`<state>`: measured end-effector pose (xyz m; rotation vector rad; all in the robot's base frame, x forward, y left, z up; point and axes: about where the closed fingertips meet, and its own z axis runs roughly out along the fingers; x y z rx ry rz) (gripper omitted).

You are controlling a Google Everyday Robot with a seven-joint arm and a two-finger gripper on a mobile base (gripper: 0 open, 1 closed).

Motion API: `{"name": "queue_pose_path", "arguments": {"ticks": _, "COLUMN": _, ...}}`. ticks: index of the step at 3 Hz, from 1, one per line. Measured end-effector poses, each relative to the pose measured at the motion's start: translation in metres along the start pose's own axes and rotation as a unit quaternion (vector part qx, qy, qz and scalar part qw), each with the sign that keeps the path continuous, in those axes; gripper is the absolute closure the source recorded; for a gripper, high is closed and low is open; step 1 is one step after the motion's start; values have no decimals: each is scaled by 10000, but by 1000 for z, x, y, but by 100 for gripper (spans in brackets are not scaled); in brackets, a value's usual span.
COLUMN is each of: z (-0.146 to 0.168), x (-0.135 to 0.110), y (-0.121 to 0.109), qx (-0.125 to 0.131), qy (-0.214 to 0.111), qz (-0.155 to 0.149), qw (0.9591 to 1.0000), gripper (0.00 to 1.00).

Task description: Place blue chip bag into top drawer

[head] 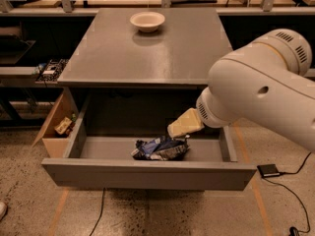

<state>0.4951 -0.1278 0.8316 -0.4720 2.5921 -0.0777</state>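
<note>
Your arm [266, 92] angles down from 3 o'clock, tool [183, 126] just above the blue chip bag [161, 149] in the top drawer [147, 175]; whether it grips cannot be told.

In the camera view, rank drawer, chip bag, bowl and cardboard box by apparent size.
Top drawer
Cardboard box, partly hidden
Blue chip bag
White bowl, farther away, so unsure
Gripper hovers just above bag.

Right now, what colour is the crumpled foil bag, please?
Dark blue, silvery; camera view. Tan gripper hovers above bag.
</note>
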Motion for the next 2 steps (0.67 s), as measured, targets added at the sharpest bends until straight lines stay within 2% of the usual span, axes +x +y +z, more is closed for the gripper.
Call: {"name": "queue_pose_path", "arguments": {"ticks": 2, "z": -31, "x": 2, "y": -59, "qx": 325, "qy": -282, "qz": 584, "qw": 9974, "gripper": 0}}
